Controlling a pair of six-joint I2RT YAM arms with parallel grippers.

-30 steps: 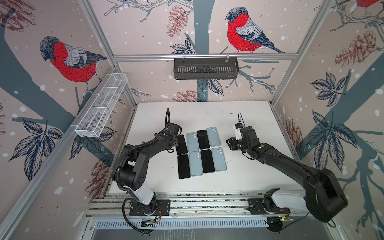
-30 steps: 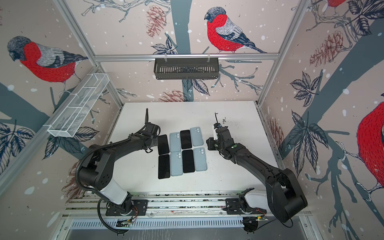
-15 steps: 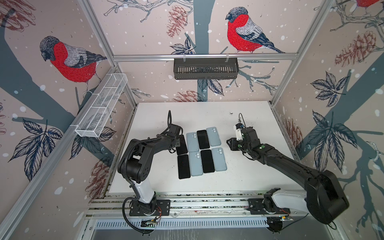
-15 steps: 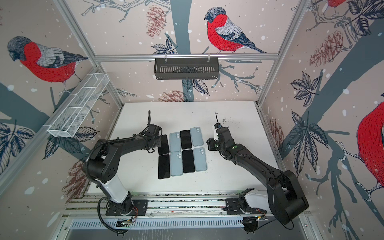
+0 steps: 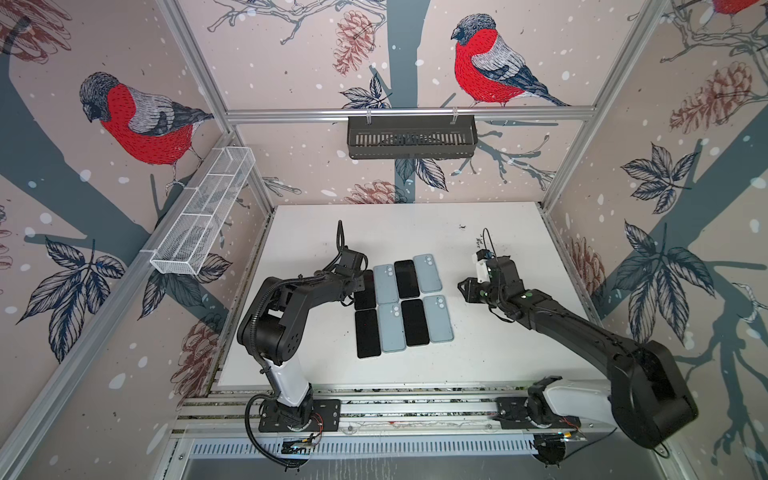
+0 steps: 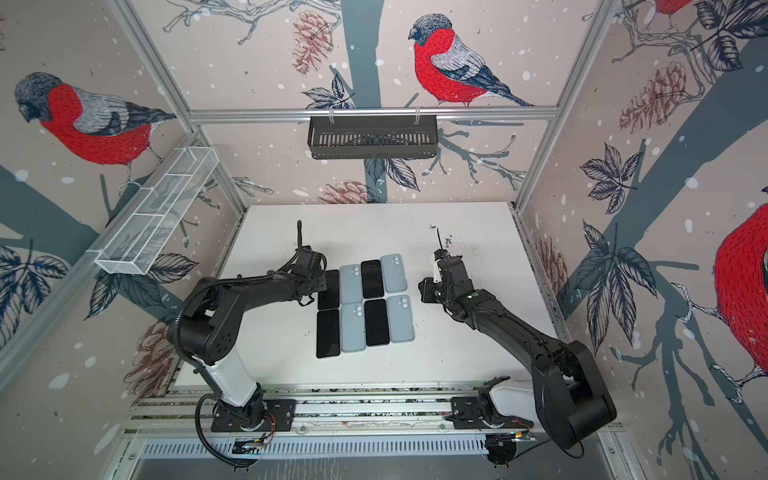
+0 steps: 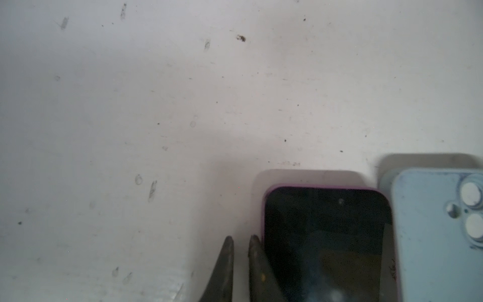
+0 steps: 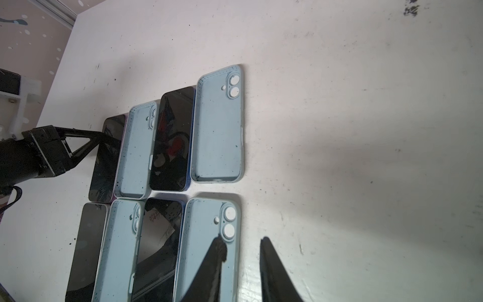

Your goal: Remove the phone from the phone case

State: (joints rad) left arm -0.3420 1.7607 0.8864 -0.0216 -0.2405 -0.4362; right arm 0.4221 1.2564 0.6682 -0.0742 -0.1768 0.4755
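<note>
Table [image 5: 478, 232]: white; it carries a block of eight at frame centre in both top views.
Block: dark phones alternate with empty light-blue shells [image 5: 428, 272], laid out for sorting.
My right gripper [image 8: 241, 239]: right of the block, jaws spread and empty, judged to be standing clear.
My left gripper [image 7: 241, 238]: jaws narrowly parted with nothing between them. One finger appears to touch the phone's outer side, presumably nudging it into line.
Phone [image 5: 365, 293]: upper-left corner of the block, flat, screen up.
Phone's case: already off.
</note>
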